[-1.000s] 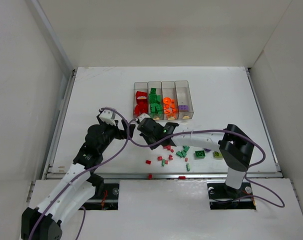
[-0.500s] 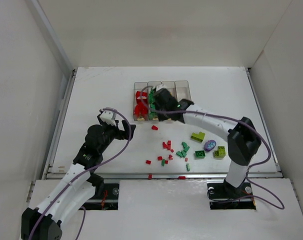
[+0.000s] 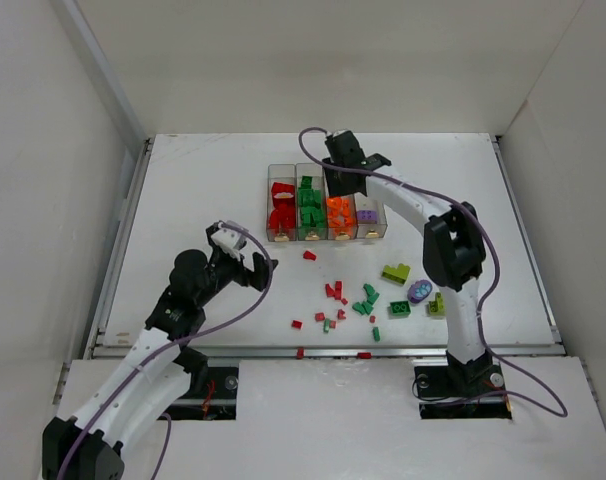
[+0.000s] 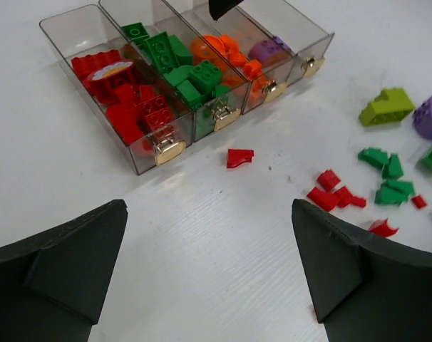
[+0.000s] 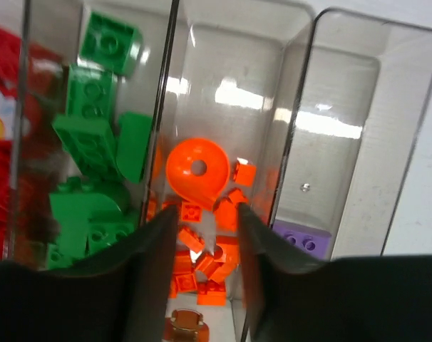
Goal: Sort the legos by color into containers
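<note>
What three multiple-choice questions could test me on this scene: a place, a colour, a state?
1. The right gripper hovers over which? A red bin, B orange bin, C purple bin.
2. The loose brick nearest the bins is? A red, B purple, C orange.
3. The left gripper is? A open, empty, B shut on a brick, C out of view.
Answers: B, orange bricks show between its jaws; A, a red piece lies just before the bins; A, its jaws stand wide, nothing between.
</note>
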Action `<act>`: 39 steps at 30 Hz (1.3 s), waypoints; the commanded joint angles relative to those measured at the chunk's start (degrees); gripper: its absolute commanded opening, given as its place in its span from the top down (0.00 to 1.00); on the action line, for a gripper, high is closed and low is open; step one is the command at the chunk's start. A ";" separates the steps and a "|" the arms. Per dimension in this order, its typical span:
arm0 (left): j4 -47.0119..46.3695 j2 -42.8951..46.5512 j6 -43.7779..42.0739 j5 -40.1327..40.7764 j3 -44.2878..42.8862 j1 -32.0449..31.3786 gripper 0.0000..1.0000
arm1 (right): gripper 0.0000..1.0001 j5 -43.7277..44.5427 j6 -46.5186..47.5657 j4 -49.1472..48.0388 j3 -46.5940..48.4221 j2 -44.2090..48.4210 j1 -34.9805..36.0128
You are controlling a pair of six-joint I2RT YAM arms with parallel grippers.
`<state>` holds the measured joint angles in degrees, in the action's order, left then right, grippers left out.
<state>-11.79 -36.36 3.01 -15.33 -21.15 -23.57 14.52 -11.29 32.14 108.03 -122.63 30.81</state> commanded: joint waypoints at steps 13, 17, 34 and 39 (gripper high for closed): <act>44.45 -13.90 -88.06 -30.92 -17.26 -3.75 0.14 | 0.38 -4.68 4.17 1.35 -5.79 10.73 1.79; 52.49 -18.48 -108.96 -18.38 -16.56 -9.64 0.08 | 0.36 -4.68 2.33 -2.07 -15.72 17.59 4.34; 52.49 -39.57 -106.63 -20.36 -22.27 -23.71 0.35 | 0.36 -7.76 -4.09 -11.22 -38.33 28.23 6.11; 51.96 -45.71 -104.61 -18.86 -26.04 -24.33 0.37 | 0.36 -8.90 -3.04 -12.37 -39.03 28.85 6.11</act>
<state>38.30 -79.81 -101.73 -33.95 -43.53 -47.59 6.70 -14.57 24.67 68.53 -96.40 36.77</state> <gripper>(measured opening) 0.637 0.636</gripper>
